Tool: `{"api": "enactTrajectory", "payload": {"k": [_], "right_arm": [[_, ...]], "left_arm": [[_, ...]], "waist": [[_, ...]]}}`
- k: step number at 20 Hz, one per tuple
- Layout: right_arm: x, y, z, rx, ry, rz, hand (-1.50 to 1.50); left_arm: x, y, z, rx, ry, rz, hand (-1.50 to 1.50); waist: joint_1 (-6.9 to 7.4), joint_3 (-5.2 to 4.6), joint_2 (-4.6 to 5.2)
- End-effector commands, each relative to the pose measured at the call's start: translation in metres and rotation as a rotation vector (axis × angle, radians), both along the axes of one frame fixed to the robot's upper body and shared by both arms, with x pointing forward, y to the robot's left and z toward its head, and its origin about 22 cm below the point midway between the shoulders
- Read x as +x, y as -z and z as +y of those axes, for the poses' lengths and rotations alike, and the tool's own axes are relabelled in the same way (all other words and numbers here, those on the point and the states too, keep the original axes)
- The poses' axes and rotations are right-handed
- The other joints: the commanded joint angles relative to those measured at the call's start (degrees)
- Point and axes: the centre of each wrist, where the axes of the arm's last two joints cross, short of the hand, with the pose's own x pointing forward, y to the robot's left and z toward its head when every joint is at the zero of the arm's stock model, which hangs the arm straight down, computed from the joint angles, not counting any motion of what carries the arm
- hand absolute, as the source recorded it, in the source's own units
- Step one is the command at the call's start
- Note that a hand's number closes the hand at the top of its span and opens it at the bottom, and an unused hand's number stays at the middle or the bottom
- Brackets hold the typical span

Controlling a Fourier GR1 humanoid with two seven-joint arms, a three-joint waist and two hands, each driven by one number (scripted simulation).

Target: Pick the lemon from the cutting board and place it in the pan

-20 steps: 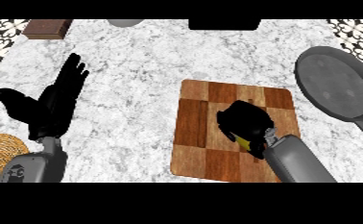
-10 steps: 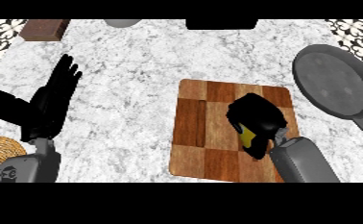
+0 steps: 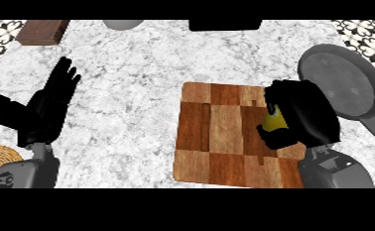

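My right hand (image 3: pixel 302 116) is curled round the yellow lemon (image 3: pixel 275 121), of which only a small patch shows between the fingers. The hand hangs over the right edge of the wooden cutting board (image 3: pixel 219 136), close to the grey pan (image 3: pixel 338 81) at the right. The pan holds nothing that I can see. My left hand (image 3: pixel 50 107) rests open at the left, fingers pointing up, well away from the board.
A brown wooden block (image 3: pixel 42 31) lies at the back left. A grey round object (image 3: pixel 122 24) and a black object (image 3: pixel 225 25) sit along the back edge. A woven mat (image 3: pixel 9 153) peeks in at the lower left. Marble counter lies between my hands.
My right hand has carried the lemon to the right and slightly back, from the board's middle toward the pan. The left hand has barely shifted.
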Motion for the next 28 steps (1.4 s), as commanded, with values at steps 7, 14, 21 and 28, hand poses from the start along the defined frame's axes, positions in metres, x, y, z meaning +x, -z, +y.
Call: {"api": "enactTrajectory", "payload": {"k": [7, 14, 21, 28], "right_arm": [[-0.049, -0.107, -0.004, 0.071, 0.15, -0.218, 1.5], [-0.002, -0.113, -0.068, 0.167, 0.28, -0.299, 1.5], [0.028, -0.095, -0.16, 0.228, 0.354, -0.31, 1.5], [0.054, -0.052, -0.218, 0.289, 0.37, -0.31, 1.5]], "left_arm": [[-0.005, -0.004, -0.014, -0.001, 0.027, 0.0, 0.0], [0.008, 0.002, -0.018, -0.009, 0.037, -0.024, 0.0], [0.01, -0.008, -0.019, 0.002, 0.023, -0.013, 0.0], [0.0, 0.007, -0.021, 0.006, 0.045, -0.012, 0.0]], "waist": [[1.53, 0.04, 0.39], [1.67, 0.08, 0.67], [1.96, 0.14, 0.79], [2.27, 0.12, 0.8]]}}
